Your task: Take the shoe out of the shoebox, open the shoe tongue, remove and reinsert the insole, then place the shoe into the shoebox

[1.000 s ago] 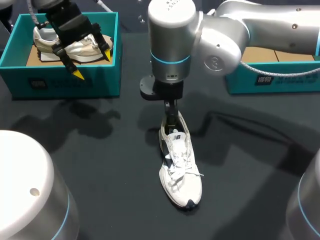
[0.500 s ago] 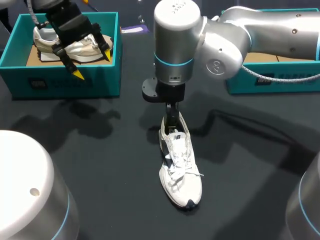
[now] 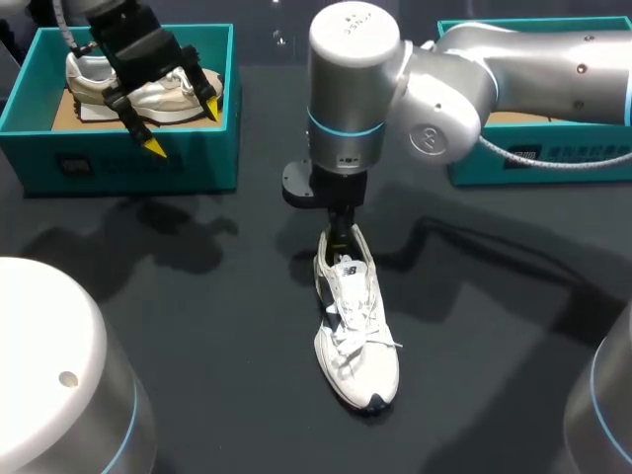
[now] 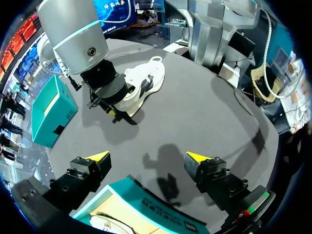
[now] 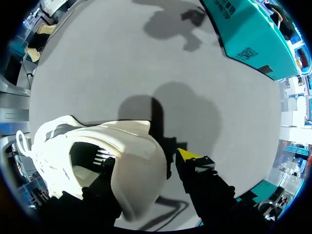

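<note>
A white lace-up sneaker (image 3: 355,336) is laid on the black bench (image 3: 197,316), toe at 6 o'clock, heel at 12. The right gripper (image 3: 342,235) is set at the heel, jaws astride its rim; whether they are clamped cannot be told. At 10 o'clock the left gripper (image 3: 184,127) is held over a teal cardboard shoebox (image 3: 128,163), jaws spread.

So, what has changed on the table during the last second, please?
The right arm moved its big joint slightly to the right in the head view, while its wrist stayed above the heel of the shoe. Nothing was taken or let go. The shoe did not move, and the left arm stayed over its box.
</note>
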